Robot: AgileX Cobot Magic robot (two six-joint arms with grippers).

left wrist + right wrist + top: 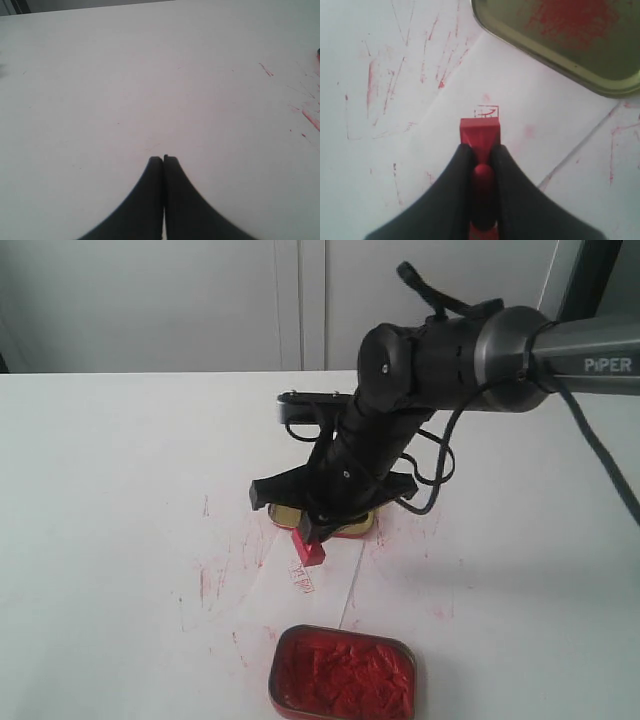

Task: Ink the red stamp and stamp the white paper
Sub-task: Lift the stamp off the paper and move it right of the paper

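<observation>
My right gripper (312, 536) (481, 150) is shut on the handle of the red stamp (310, 549) (479, 132), whose square base points down. The stamp hangs over the white paper (322, 602) (535, 95), just beside a faint red stamp mark (301, 580) (487, 110) printed on it. I cannot tell whether the base touches the sheet. My left gripper (163, 159) is shut with nothing in it, over bare white tabletop, and does not show in the exterior view.
An open gold-rimmed tin of lumpy red paste (343, 676) stands at the front of the table. A second gold tin part with red smears (352, 530) (560, 35) lies under the right arm, touching the paper's far edge. Red scratches mark the tabletop (215, 575).
</observation>
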